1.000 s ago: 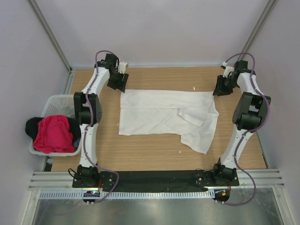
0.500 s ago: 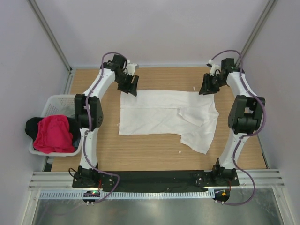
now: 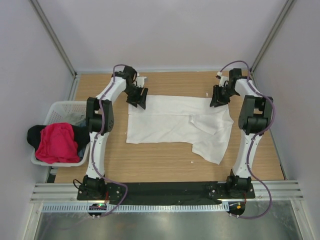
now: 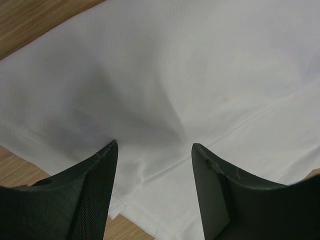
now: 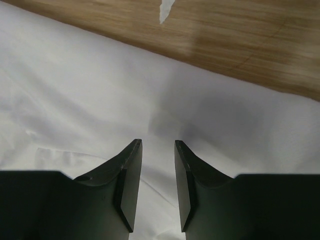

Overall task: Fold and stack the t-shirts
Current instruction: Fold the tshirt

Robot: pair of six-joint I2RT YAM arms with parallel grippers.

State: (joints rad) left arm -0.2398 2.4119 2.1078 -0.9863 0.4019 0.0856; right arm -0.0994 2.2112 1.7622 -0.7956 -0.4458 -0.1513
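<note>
We start at the left gripper [image 3: 138,96]. Its jaws stand wide apart with nothing between them, and its fingers [image 4: 87,195] point down at the cloth right below, beside a stitched hem. The right gripper [image 3: 219,96] is parted too, though more narrowly, and it also holds nothing. Its wrist view shows white fabric under the tips and bare wood just beyond them. Both grippers hang over the far edge of the white t-shirt [image 3: 170,120], the left at its far-left corner and the right at its far-right corner, so each arm is the nearer one for its own corner. The shirt lies spread on the table [image 3: 160,162] with its long axis running left to right between the two grippers, and one loose flap trails toward the near right. We judge the coming move turns on this: the cloth lies below and toward the bases, so a pinch at the far edge could draw it nearward into a fold. Both arms reach well forward from their bases, wrists pitched down. Off to the left, apart from all this, the pink-red shirt [image 3: 56,142] and black shirt [image 3: 33,135] sit in the basket [image 3: 56,106] — not yet folded.
</note>
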